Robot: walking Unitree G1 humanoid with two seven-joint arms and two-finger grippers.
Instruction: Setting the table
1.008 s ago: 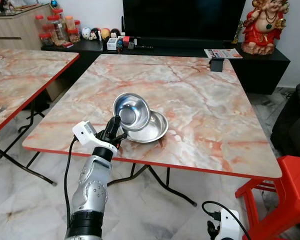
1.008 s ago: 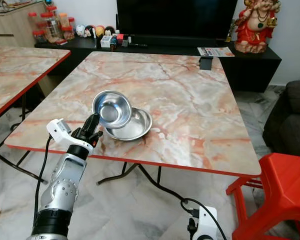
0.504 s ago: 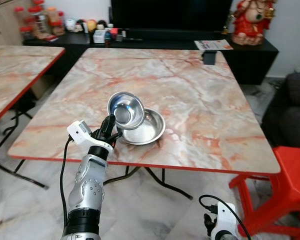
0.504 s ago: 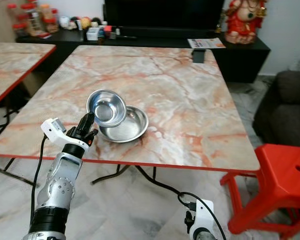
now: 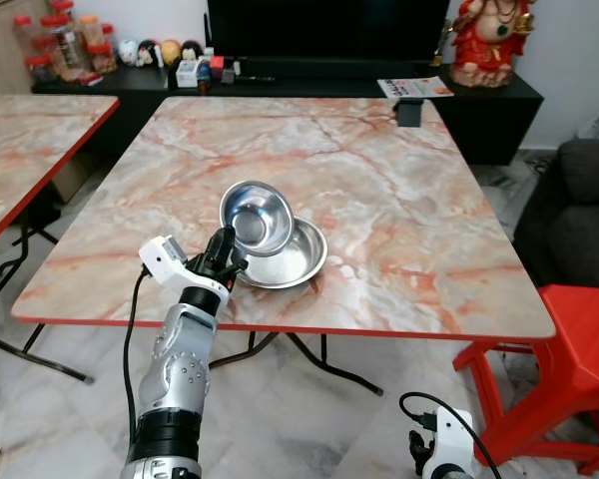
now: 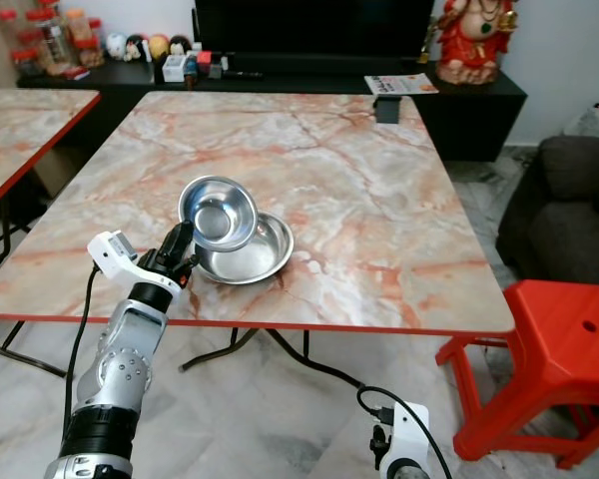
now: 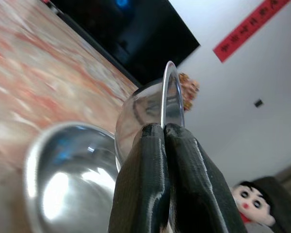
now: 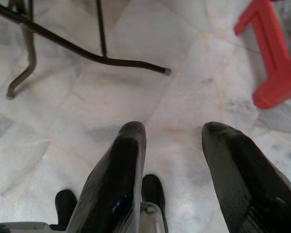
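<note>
Claw work at the near edge comes first: the left claw (image 5: 223, 257) has its two black fingers (image 7: 150, 170) pressed together on the rim of a small steel bowl (image 5: 256, 217), holding it tilted, mouth turned toward the robot. The bowl hangs just above the near-left lip of a wider steel dish (image 5: 291, 256) that lies flat on the marble counter (image 5: 399, 200), close to its red front edge. Whether the bowl's lower side touches the dish cannot be told from here.

The grip is thin, a pinch on one point of a slick rim, so the bowl can swing or slip. Judged from that, the step goes best slowly: lift the bowl well clear of the dish before carrying it sideways, so it does not drag the dish along, then level the wrist and lower until the base sits flat before letting the fingers part. Bare marble lies on every side, so a place setting is easy to choose.

Down by the floor, the right claw (image 8: 169, 160) hangs idle with its fingers spread apart over the tiles. A red stool (image 5: 564, 369) stands to the right of the counter. Farther off, a small black box (image 5: 409, 112) sits at the far edge.
</note>
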